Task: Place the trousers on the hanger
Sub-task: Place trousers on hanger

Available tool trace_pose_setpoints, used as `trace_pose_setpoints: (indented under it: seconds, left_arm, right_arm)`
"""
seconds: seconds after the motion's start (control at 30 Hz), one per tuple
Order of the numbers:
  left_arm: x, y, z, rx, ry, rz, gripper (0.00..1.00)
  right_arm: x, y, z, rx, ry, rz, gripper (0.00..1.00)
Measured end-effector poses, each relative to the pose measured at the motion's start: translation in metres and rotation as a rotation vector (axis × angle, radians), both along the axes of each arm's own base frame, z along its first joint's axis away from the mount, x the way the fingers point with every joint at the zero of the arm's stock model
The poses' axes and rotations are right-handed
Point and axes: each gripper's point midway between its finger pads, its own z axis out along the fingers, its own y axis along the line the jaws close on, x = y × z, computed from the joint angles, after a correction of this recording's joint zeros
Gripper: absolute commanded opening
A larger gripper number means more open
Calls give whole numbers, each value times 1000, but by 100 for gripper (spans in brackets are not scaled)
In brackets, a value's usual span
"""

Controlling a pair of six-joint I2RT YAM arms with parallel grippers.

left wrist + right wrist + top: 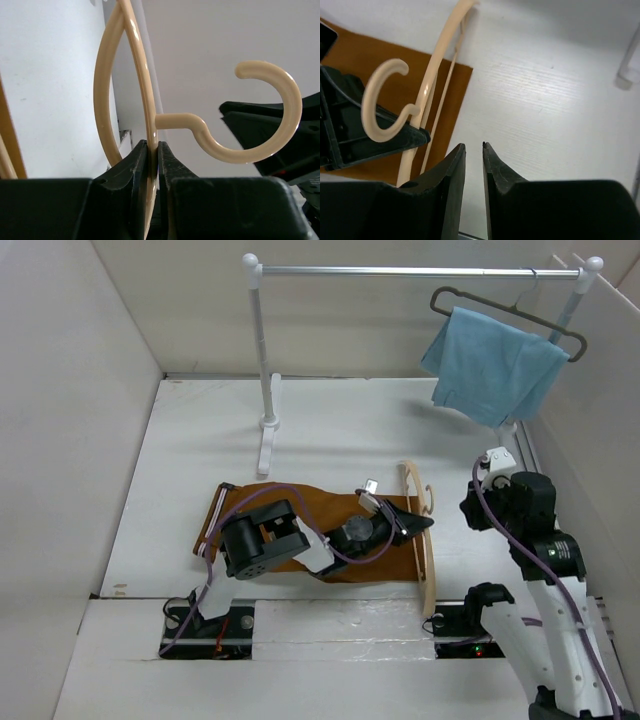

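Observation:
The rust-brown trousers point(300, 505) lie flat on the white table, waistband to the left. The beige hanger point(424, 550) is held up above their right end, with its hook point(429, 496) pointing right. My left arm reaches over the trousers. My left gripper point(416, 523) is shut on the hanger's neck just below the hook, and the left wrist view point(153, 145) shows the hanger point(270, 145) pinched between the jaws. My right gripper point(474, 146) hangs over bare table right of the hanger point(432, 75) and the trousers point(350, 55). Its jaws are a narrow gap apart and hold nothing.
A white clothes rack point(265, 360) stands at the back with a rail across the top. A light blue cloth point(495, 365) hangs on a dark grey hanger point(500, 305) at its right end. White walls close in the left, back and right sides.

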Motion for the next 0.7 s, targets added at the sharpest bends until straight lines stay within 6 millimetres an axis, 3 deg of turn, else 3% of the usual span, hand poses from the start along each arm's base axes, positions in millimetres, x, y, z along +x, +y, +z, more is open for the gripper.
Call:
trace_pose_setpoints:
  seconds: [0.07,0.13,0.3,0.43,0.7]
  left_arm:
    - [-1,-6,4,-2,-4,-17,0]
    - [-2,-9,4,-2,-4,-30,0]
    - [-3,-11,-15,-47,46,-42,0]
    - [-5,-18,-7,-82,30,-90,0]
    - [-11,-25,15,-27,-44,-185,0]
  right_arm:
    - [0,-4,15,-11,-40,-20,28]
    - [-1,-6,18,-15,-46,-27,32]
    - [-1,-2,-5,-16,41,-1,29]
    - [-2,-1,-16,-19,83,5,26]
    - [4,-9,31,-26,-64,-45,21]
